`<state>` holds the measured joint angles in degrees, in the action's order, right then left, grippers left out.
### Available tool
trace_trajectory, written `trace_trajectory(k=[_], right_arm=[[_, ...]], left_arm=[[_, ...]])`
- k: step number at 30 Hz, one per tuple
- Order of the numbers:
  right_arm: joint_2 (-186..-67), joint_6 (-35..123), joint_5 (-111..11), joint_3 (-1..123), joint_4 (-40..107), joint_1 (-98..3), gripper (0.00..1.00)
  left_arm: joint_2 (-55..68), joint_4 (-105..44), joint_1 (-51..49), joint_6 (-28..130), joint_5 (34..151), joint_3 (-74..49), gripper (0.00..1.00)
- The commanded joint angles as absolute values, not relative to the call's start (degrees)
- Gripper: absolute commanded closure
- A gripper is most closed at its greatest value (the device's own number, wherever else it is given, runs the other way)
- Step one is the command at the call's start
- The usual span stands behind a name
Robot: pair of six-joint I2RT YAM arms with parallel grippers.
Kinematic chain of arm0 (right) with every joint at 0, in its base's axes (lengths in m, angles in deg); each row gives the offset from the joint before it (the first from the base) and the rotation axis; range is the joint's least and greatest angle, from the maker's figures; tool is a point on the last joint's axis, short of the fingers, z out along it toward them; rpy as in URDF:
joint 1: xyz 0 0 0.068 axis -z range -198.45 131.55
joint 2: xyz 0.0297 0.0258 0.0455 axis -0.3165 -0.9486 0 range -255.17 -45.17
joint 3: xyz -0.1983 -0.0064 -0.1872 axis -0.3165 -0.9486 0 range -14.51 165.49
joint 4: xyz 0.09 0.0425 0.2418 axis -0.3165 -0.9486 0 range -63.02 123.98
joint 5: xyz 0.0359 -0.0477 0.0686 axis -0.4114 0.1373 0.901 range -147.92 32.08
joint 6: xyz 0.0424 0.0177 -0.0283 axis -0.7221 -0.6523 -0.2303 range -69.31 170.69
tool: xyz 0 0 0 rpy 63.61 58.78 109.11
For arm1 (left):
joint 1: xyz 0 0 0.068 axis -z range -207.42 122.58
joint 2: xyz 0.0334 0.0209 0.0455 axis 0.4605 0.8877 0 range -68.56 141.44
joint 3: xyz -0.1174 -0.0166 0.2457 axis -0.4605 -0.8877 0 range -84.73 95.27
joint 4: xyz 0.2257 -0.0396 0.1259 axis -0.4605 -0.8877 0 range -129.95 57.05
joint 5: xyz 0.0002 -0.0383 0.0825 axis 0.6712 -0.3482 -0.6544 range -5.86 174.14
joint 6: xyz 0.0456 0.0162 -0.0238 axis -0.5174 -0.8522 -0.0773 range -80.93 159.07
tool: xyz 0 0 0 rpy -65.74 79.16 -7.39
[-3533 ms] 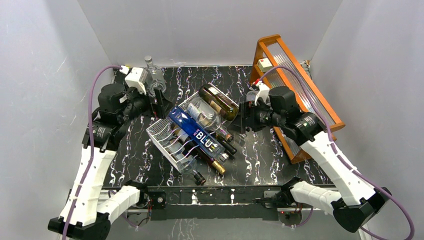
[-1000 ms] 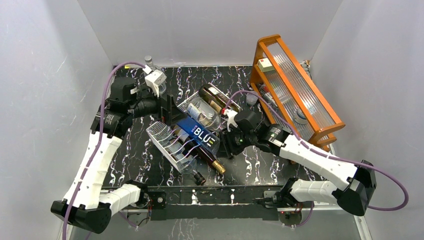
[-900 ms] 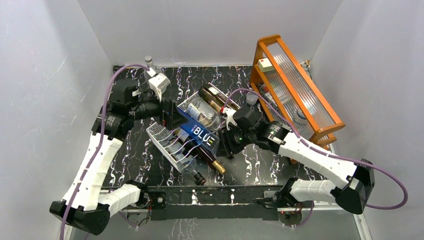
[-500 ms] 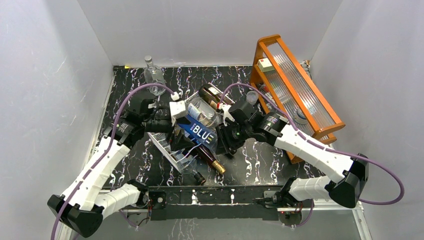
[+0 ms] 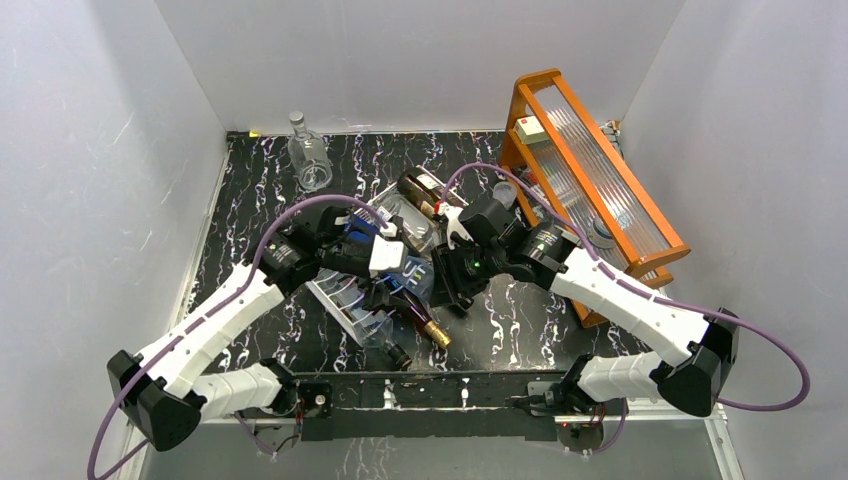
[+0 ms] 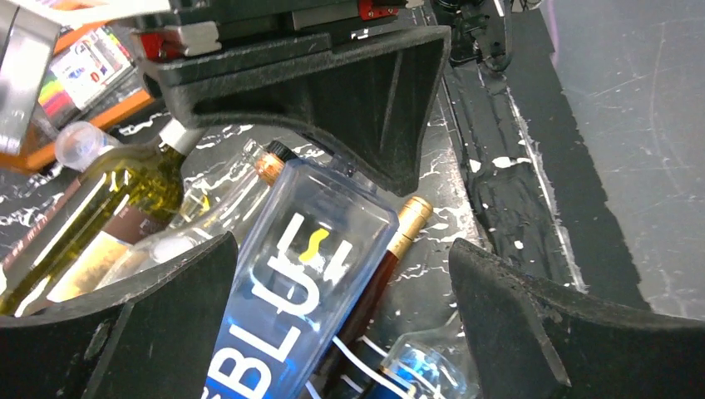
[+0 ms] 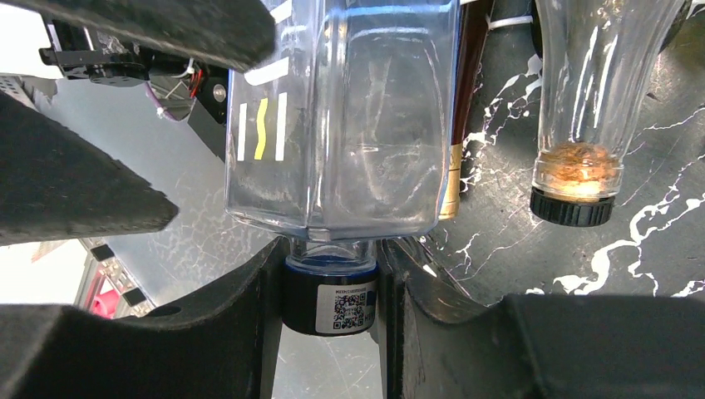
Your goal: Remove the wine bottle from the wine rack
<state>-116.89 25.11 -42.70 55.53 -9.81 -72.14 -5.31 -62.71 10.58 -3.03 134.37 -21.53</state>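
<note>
White wire marks the wine rack (image 5: 335, 290), near the middle of the bench (image 5: 260, 200) and a little toward its near edge, loaded with several bottles. On top lies the wine bottle (image 5: 356, 236), square-sided with blue lettering. Its long axis slants from far left to near right, with the neck toward the right arm. From above, the right claw (image 5: 447, 283) sits at the neck end and the left claw (image 5: 390, 292) hangs over the body, so each arm is at one end. An orange wooden frame (image 5: 590, 170) stands apart, along the right edge.

From the left wrist, the left claw (image 6: 341, 258) is spread wide, one finger on either side of the bottle's body. The bottle runs lengthwise away between them toward the right claw.

From the right wrist, the right claw is pinching the bottle's short neck just under the shoulder. A dark cap (image 7: 330, 303) pokes out between the fingers, and the body extends straight away from the camera.

The lift probably turns on the left claw closing across the body's width, since the neck is already held.
</note>
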Motion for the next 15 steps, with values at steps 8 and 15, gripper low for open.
trace_trajectory(k=[8, 15], right_arm=[[-114.27, 24.94, -37.48, 59.77, -1.76, -72.38, 0.97], [-114.16, 25.11, -37.46, 59.77, -1.9, -72.41, 0.98]], left_arm=[[-1.55, -56.52, 14.31, -9.84, 131.69, -22.82, 0.02], [2.15, -56.44, 14.4, -11.4, 131.59, -21.97, 0.02]])
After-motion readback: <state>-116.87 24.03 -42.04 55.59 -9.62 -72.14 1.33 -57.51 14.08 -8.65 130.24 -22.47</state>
